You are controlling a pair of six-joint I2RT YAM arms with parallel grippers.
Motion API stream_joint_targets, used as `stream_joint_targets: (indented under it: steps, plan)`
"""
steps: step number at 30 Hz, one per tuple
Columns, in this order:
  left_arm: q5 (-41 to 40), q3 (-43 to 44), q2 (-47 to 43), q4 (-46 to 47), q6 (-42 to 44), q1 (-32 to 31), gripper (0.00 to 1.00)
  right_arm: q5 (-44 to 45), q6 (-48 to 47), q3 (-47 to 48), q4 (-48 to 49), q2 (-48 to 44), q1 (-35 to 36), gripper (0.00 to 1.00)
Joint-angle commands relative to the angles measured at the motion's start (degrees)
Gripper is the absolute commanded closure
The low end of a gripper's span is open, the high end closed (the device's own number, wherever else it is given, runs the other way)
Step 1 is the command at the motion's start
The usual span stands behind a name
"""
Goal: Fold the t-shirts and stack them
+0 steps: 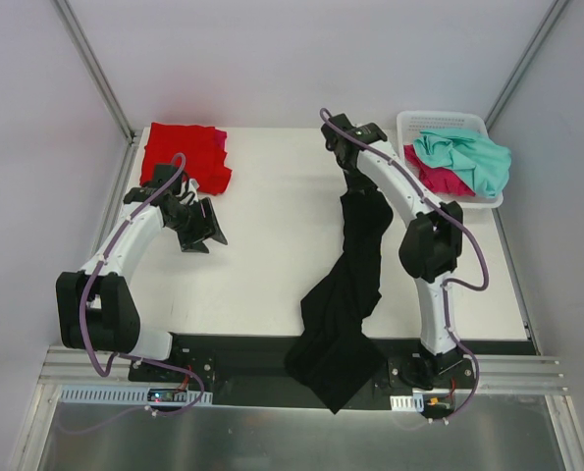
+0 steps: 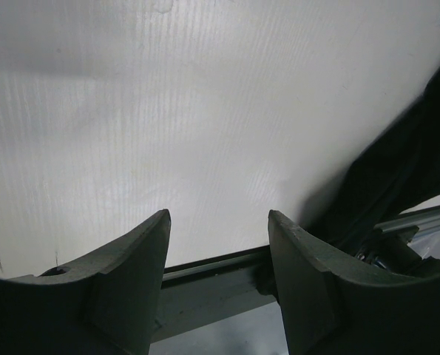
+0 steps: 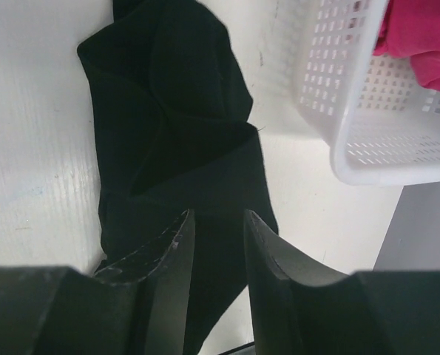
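Two arms, right arm [image 1: 391,183] outstretched over black t-shirt [image 1: 348,294], left arm [image 1: 127,238] bent

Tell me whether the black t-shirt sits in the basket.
No, the black t-shirt lies stretched across the table, outside the white basket.

**No legible writing**

No word, label, brand, number or sign can be read in any of the three views. The small coloured parts [image 1: 162,395] on the grey metal rail [image 1: 527,373] by the arm bases are too small to show whether they carry any print.
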Motion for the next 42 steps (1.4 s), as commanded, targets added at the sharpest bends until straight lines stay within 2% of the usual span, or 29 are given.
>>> stream_joint_targets:
  steps: [1,10,17,24,34,42]
  plan:
    - [0.0,0.5,0.7,-1.4,1.5,-0.3,0.45,-1.4,-1.3,0.9,-2.8,3.2,0.5,0.65]
    - [0.0,1.3,1.7,-1.4,1.2,-0.3,0.45,-5.2,-1.3,0.5,-2.0,6.4,1.7,0.65]
    - [0.1,1.0,1.8,-1.2,1.0,-0.3,0.45,-5.9,-1.5,0.8,-2.7,6.4,3.4,0.60]
    - [0.3,0.5,1.4,-1.0,0.9,-0.3,0.45,-4.6,-2.4,0.3,-4.2,7.5,4.4,0.58]
    - [0.5,0.4,1.3,-1.0,1.0,-0.3,0.45,4.5,-3.7,0.5,-3.9,7.8,4.2,0.59]
    - [0.1,0.1,1.4,-0.9,1.4,-0.3,0.45,3.7,-4.0,3.8,-6.0,12.4,3.7,0.56]
